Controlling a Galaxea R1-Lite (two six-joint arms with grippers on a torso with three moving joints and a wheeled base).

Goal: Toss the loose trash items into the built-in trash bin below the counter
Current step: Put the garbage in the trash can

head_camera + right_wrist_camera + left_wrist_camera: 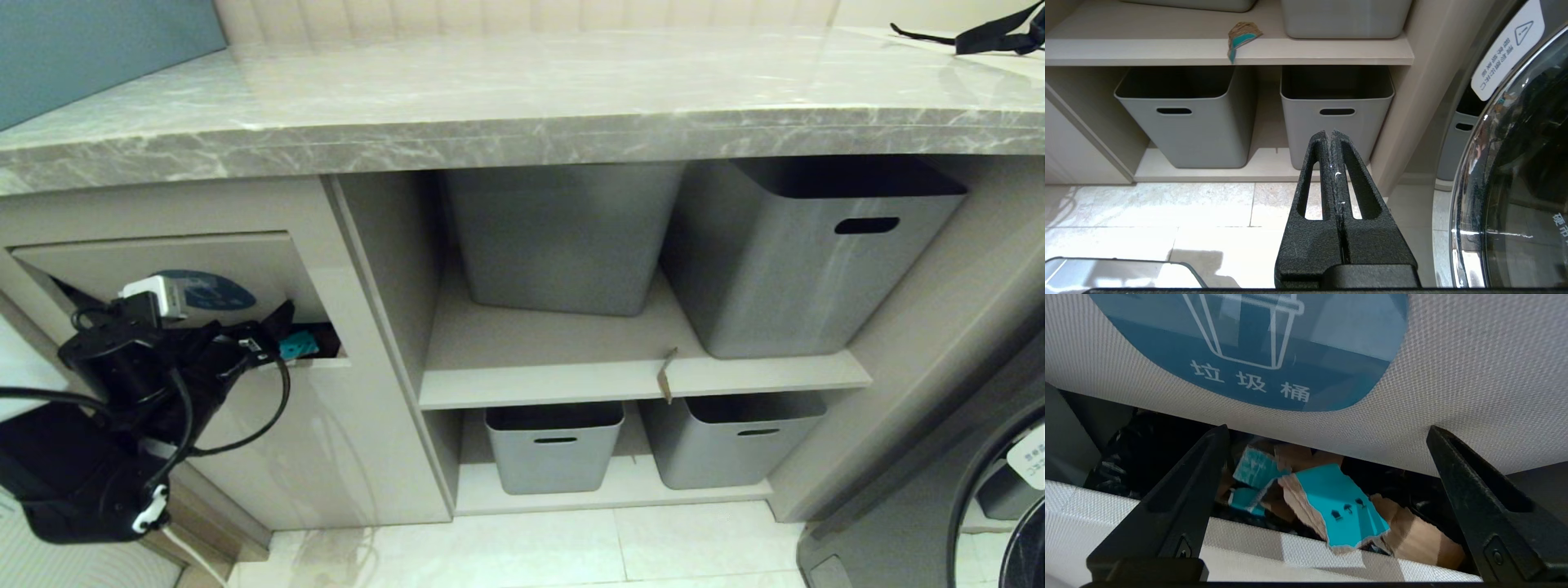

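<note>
The built-in trash bin's beige flap point(106, 265) with its blue sticker point(214, 291) sits under the marble counter point(522, 98) and is tilted inward. My left gripper point(273, 331) is at the flap's lower edge, open and holding nothing point(1327, 430). A torn teal-and-tan cardboard scrap point(1339, 502) lies loose in the gap, hanging over the opening's lower lip point(298, 345). More scraps point(1257, 467) lie inside in the dark. Another scrap point(668, 371) hangs over the middle shelf's front edge point(1241, 36). My right gripper point(1331, 132) is shut and parked low, facing the lower tubs.
Grey tubs with slot handles fill the open shelves: two above point(816, 253) and two below point(555, 445). A washing machine door point(980, 490) stands at the right. A black strapped bag point(996, 37) lies on the counter's far right. Pale floor tiles point(490, 547) run along the cabinet.
</note>
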